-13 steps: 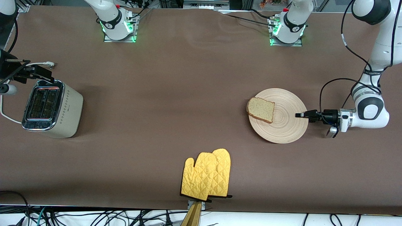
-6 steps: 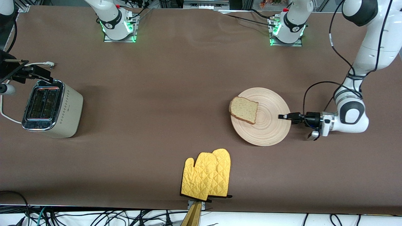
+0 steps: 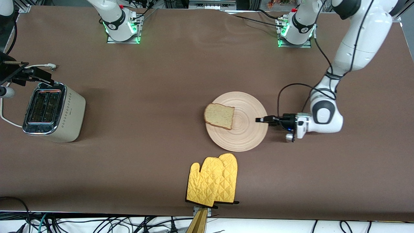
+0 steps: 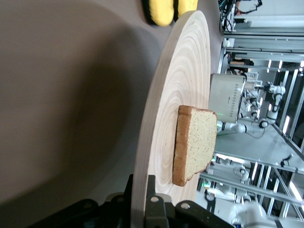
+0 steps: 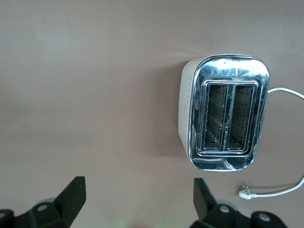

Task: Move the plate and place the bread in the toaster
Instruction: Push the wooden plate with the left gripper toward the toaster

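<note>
The pale wooden plate (image 3: 245,136) lies near the middle of the table, with the bread (image 3: 220,116) resting flat on its edge toward the right arm's end. My left gripper (image 3: 262,120) is shut on the plate's rim toward the left arm's end. In the left wrist view the rim (image 4: 156,118) runs between the jaws of my left gripper (image 4: 140,190), and the bread (image 4: 194,142) sits farther along the plate. The cream toaster (image 3: 53,111) stands at the right arm's end. My right gripper (image 3: 40,75) hangs open above it. Its wrist view looks down on the toaster (image 5: 223,111) with both slots empty.
Two yellow oven mitts (image 3: 213,179) lie nearer the front camera than the plate, close to its rim. The toaster's white cord (image 5: 285,92) and loose plug (image 5: 246,192) trail on the table beside it. The arm bases stand along the table's back edge.
My left gripper has slid the plate, with the bread riding on it, steadily toward the right arm's end and the middle of the table. The right arm has stayed put.
</note>
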`<action>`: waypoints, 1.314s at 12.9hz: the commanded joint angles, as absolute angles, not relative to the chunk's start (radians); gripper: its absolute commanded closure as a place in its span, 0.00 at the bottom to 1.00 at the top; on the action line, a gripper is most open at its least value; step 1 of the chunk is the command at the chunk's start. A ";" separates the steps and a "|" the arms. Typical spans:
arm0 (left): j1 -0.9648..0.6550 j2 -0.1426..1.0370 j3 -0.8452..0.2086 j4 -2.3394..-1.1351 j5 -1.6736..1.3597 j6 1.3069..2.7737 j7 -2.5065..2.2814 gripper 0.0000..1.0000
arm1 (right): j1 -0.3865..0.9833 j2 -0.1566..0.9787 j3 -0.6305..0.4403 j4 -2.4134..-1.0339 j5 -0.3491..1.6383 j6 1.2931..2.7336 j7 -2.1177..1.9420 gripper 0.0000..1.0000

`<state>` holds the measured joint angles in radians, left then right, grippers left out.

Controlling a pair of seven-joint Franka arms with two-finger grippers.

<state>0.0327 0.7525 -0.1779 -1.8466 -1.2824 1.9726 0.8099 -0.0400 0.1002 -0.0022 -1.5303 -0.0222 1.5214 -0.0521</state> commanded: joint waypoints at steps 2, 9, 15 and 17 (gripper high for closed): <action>-0.136 0.703 -0.161 -1.888 -1.486 2.087 0.788 1.00 | -0.051 0.109 0.002 -1.509 -0.014 1.517 -0.060 0.00; -0.296 0.750 -0.161 -1.878 -1.701 2.157 0.808 1.00 | -0.048 0.109 0.003 -1.509 -0.012 1.519 -0.055 0.00; -0.314 0.776 -0.161 -1.855 -1.698 2.186 0.810 1.00 | -0.041 0.120 0.008 -1.509 -0.014 1.509 -0.054 0.00; -0.314 0.776 -0.161 -1.855 -1.701 2.186 0.811 0.75 | -0.040 0.123 0.009 -1.509 -0.014 1.511 -0.058 0.00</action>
